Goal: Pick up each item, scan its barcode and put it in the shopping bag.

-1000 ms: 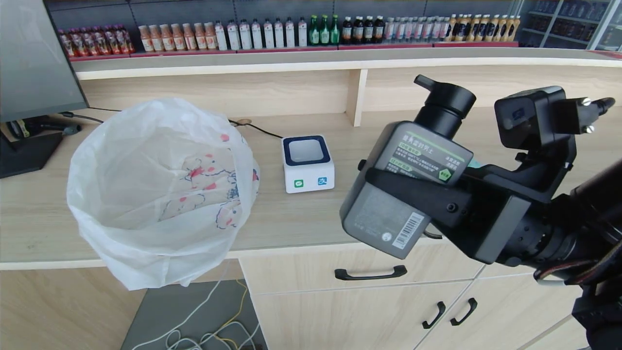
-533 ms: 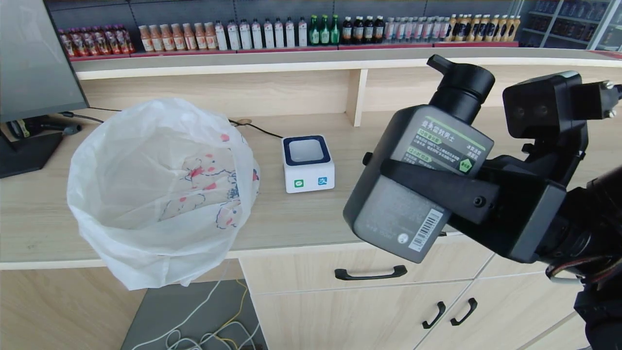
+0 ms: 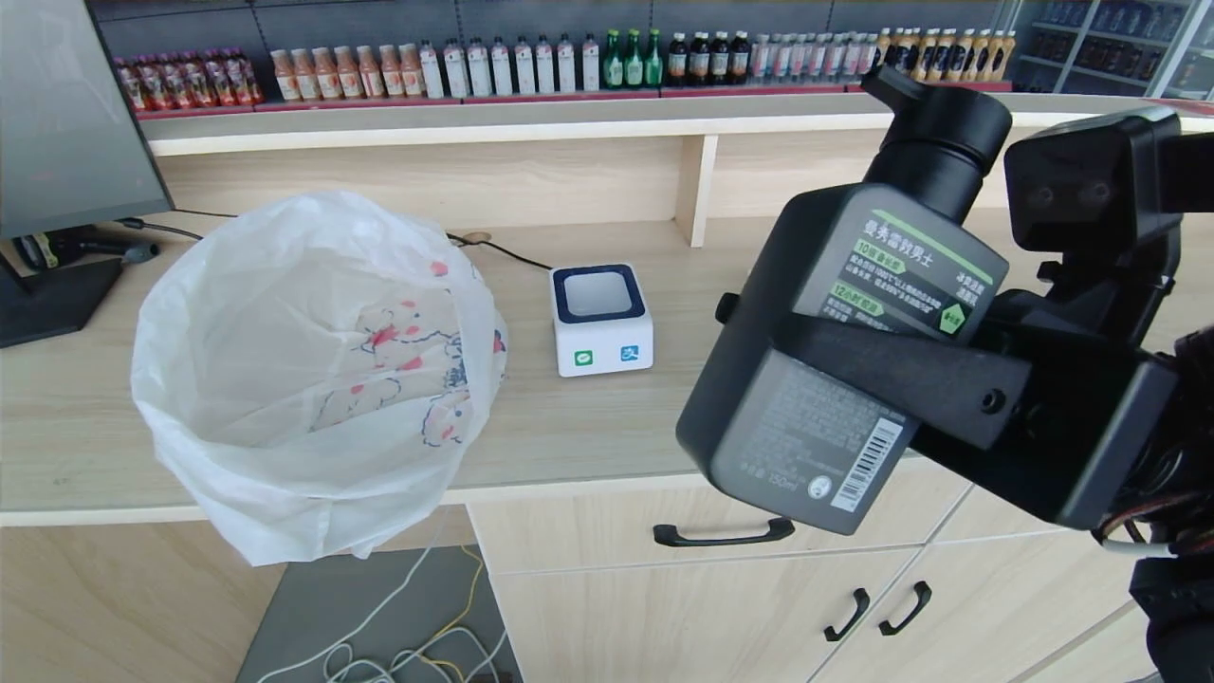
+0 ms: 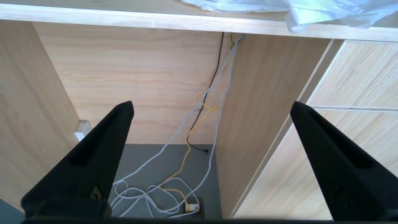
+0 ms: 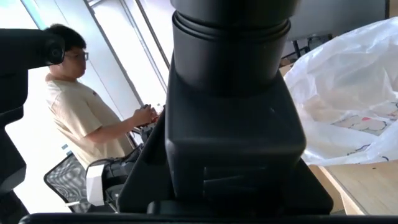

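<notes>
One dark grey bottle (image 3: 806, 436) with a black pump cap (image 3: 939, 133) is held in the right gripper (image 3: 768, 332), whose fingers are closed across the middle of its body. It is held tilted in the air, to the right of the scanner (image 3: 601, 318) and nearer the camera, with one barcode (image 3: 877, 465) turned upward at its lower corner. One white scanner box is seen on the wooden counter (image 3: 588, 427). One white shopping bag (image 3: 237, 313) is stood open just to the left of the scanner. The left gripper (image 4: 211, 106) is held lower than the scanner, below the counter edge, with its two fingers spread wide and nothing gripped. Loose cables (image 4: 198, 109) are seen beneath it.
</notes>
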